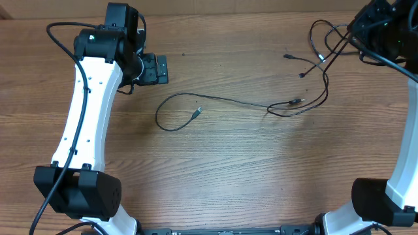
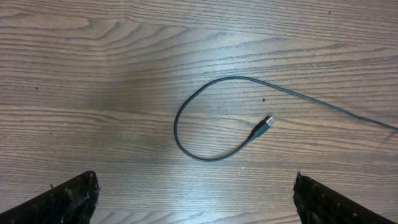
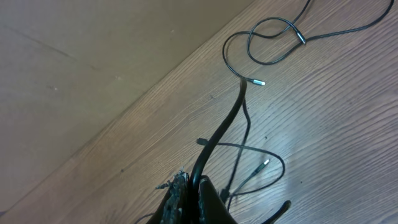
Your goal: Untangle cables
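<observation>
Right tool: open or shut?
Shut: the right tool has its fingers pinched on a cable running out from between them.

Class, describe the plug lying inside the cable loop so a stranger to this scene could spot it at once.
On the wooden table, follow the long black cable from the tangle near the right arm toward the left arm. It curls into an open loop, and the plug lies inside that loop. Every other plug end sits over by the tangle; this one lies alone.
</observation>
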